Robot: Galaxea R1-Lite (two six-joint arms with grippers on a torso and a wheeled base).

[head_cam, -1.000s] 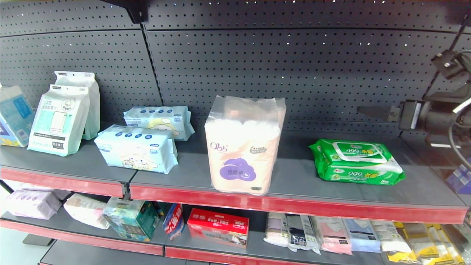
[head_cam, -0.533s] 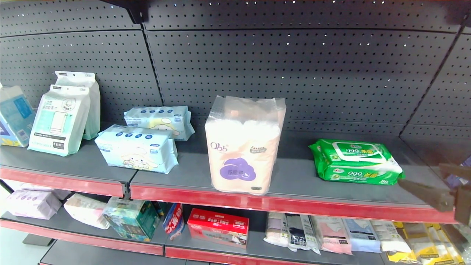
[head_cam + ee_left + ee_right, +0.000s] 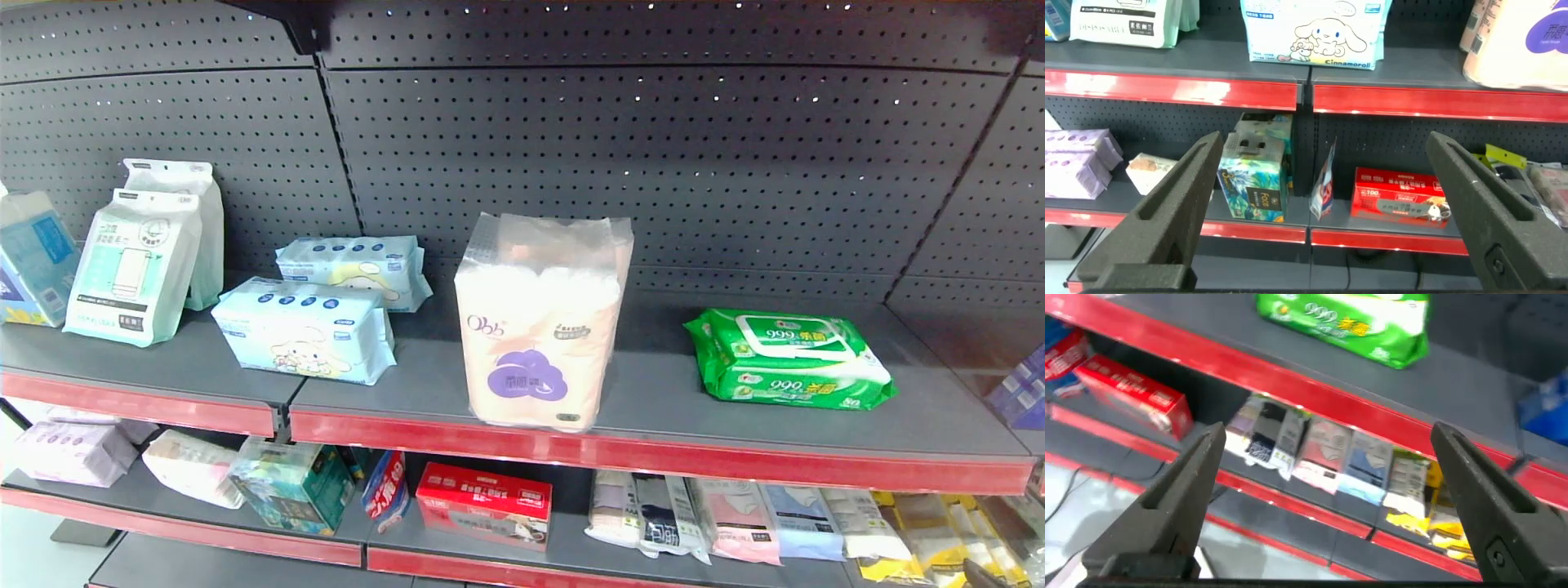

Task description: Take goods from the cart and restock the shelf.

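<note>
Upper level of shelf (image 3: pixel 653 459), left to right:
- blue pack (image 3: pixel 33 257), cut by view edge
- white-mint pouches (image 3: pixel 131 265), two, upright, one behind other
- front tissue pack (image 3: pixel 302 331), pale blue, lying flat
- rear tissue pack (image 3: pixel 351 269), same kind, close to pegboard (image 3: pixel 653 163)
- toilet-roll pack (image 3: pixel 539 327), upright at front edge
- green wipes pack (image 3: pixel 790 359), flat, well apart to right

Lower level:
- lilac pack (image 3: pixel 69 452)
- dark green box (image 3: pixel 290 486)
- red box (image 3: pixel 483 505), flat
- row of flat packets (image 3: pixel 735 518)
- yellow packets (image 3: pixel 939 531), far right

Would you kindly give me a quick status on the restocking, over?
Left gripper open, empty. Right gripper open, empty. Green wipes pack flat on shelf. Tissue-roll pack upright to its left.
</note>
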